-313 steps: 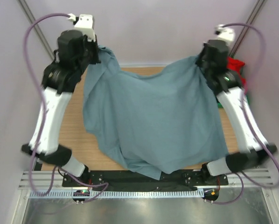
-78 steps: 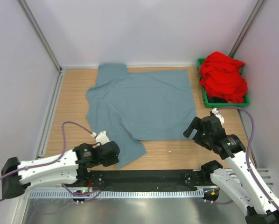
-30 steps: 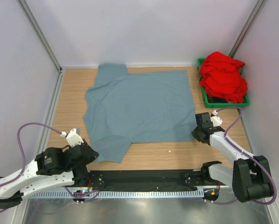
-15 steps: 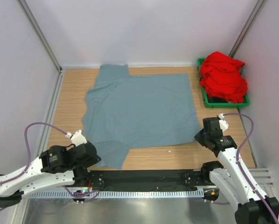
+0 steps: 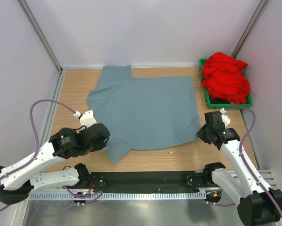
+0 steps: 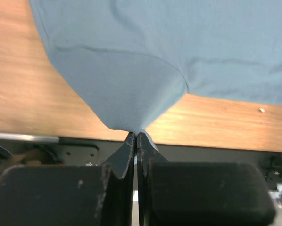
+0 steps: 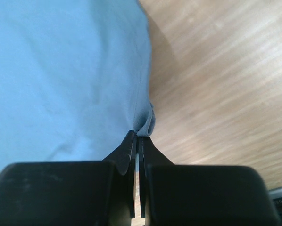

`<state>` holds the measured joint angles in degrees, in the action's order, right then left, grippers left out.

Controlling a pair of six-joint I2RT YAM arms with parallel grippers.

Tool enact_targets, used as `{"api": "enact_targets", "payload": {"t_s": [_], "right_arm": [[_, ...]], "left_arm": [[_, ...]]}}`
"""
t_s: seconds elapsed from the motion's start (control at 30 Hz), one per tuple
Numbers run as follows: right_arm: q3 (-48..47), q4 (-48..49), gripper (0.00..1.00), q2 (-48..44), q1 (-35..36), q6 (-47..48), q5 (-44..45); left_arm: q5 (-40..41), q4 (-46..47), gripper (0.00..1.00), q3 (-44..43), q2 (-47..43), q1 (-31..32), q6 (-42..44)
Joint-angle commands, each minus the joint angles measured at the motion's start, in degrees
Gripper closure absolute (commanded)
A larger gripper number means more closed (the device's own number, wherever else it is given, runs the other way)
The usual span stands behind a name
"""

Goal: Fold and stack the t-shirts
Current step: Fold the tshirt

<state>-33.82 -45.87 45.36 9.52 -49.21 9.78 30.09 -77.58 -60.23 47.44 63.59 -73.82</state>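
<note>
The grey-blue t-shirt [image 5: 145,110] lies spread on the wooden table. My left gripper [image 5: 103,140] is shut on its near left sleeve tip, which shows in the left wrist view [image 6: 127,99] with the cloth pinched between the fingertips [image 6: 136,136]. My right gripper [image 5: 201,133] is shut on the shirt's near right corner, seen in the right wrist view [image 7: 65,75] with a small fold of hem gripped between the fingertips [image 7: 138,135]. The red t-shirt [image 5: 225,77] is piled in a green bin at the back right.
The green bin [image 5: 208,98] stands against the right wall. A black rail [image 5: 145,179] runs along the table's near edge. Bare wood [image 5: 72,89] shows left of the shirt and along the front.
Both grippers have moved toward the near edge with the shirt's lower corners held. The left arm came down and moved toward the front, pulling the sleeve; the shirt shifted slightly toward the front.
</note>
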Motion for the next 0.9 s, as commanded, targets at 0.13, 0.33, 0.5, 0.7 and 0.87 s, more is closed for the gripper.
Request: {"api": "enact_targets", "payload": {"t_s": [0.13,0.33,0.5,0.7,0.87], "right_arm": [[-11.7,3.06,0.99,6.49,-0.11,5.26,2.78],[-15.31,4.73,0.99,12.63,-0.2,7.9,4.37],[-16.71,7.81,0.99,17.56,-0.29,8.96,4.54],[-18.82,10.8,0.99,23.62,-1.08,9.92,4.19],[-20.49,12.55,0.99,27.4,-2.05,10.63,4.46]], "left_arm": [[-6.34,4.44,1.0,-10.43,8.53,-23.82,29.77],[-12.32,10.5,1.0,-17.46,18.81,-33.69,40.07],[-17.86,13.6,1.0,-23.6,25.85,-40.99,43.32],[-21.03,14.92,1.0,-29.5,34.11,-45.74,45.96],[-21.57,14.74,1.0,-33.72,40.53,-47.68,48.33]]}}
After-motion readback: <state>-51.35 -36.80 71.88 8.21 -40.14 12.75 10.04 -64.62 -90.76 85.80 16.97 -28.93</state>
